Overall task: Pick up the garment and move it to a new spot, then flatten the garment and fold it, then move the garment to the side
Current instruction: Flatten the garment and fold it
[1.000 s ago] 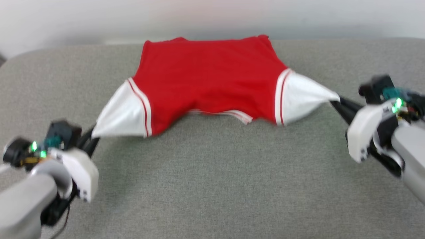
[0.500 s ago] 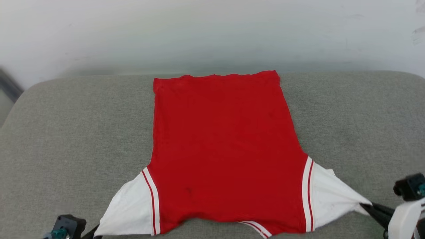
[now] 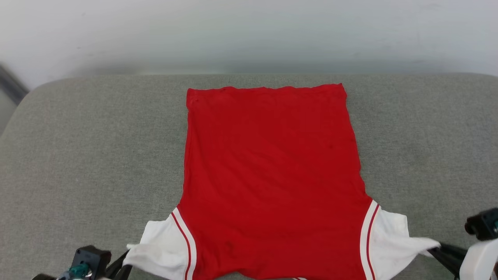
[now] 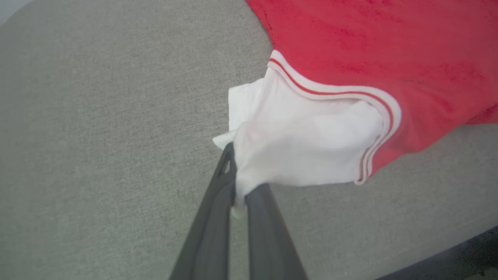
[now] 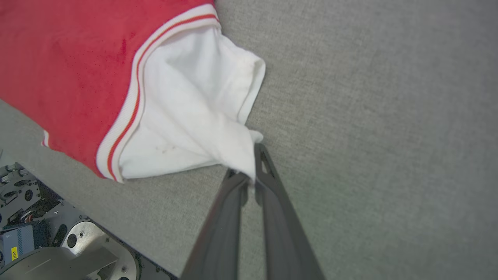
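Slacker at both sleeves vs half a sec ago, body settled flat. Nearest: left claw (image 4: 243,173) pinched tight on left sleeve (image 4: 307,144) tip, right claw (image 5: 249,167) likewise on right sleeve (image 5: 186,109). Corner holds, prob. for tugging creases out sideways. Beyond: garment (image 3: 268,167) spread plain side up mid grey bench (image 3: 97,155), hem farthest.

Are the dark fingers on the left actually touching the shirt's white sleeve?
Touching. The left wrist view shows the left fingers pinched shut on the bunched white sleeve of the shirt.

Long dark grey fingers (image 4: 210,229), white wrist casing (image 3: 479,261), black block (image 3: 90,259) with teal fitting (image 3: 76,269)
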